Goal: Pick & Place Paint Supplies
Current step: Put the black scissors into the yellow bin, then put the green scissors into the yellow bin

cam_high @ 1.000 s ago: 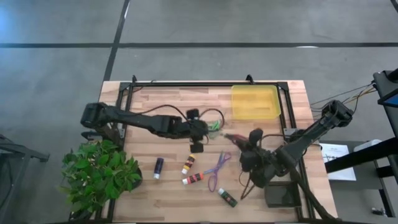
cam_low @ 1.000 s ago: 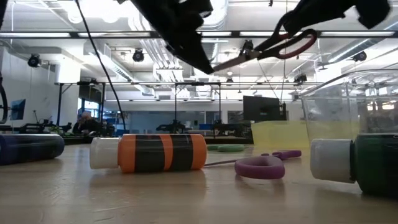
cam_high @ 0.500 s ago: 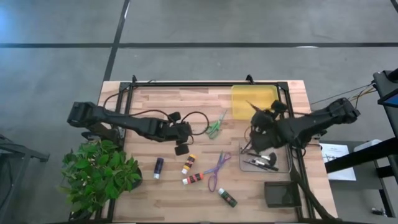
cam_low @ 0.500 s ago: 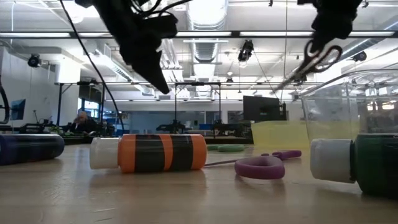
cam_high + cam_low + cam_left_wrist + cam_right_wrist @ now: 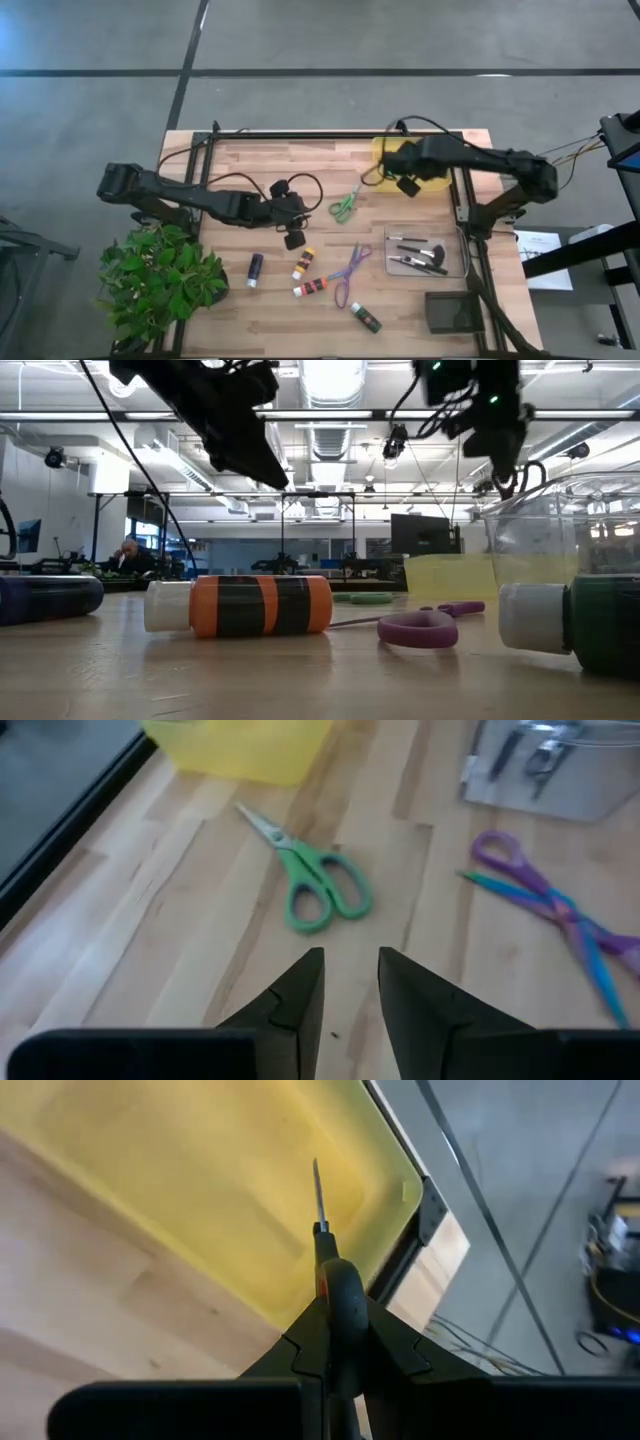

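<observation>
The room is a wide hall with a grey floor crossed by dark seams; the low view shows ceiling lights, ducts and a person seated far off. The desk (image 5: 240, 160) is pale wood planks inside a black frame. A plant (image 5: 160, 280) fills its near-left corner, a yellow tray (image 5: 425, 150) lies at the far right, and a clear bin (image 5: 455, 262) of brushes (image 5: 420, 258) sits nearer on the right.

The right claw (image 5: 330, 1295) hangs over the tray's left edge, clamped on red scissors (image 5: 320, 1200) whose blades point straight out ahead of it over the yellow floor. The left claw (image 5: 350, 985) hovers mid-desk, slightly parted and empty, aimed at green scissors (image 5: 310, 875); these lie flat, tips toward the tray. Purple scissors (image 5: 350, 270) lie diagonally, one handle nearest the front edge.

Tubes lie on their sides: purple (image 5: 255, 269), yellow (image 5: 302, 264), orange (image 5: 312, 288) and green (image 5: 366, 318), each apart from the others.
</observation>
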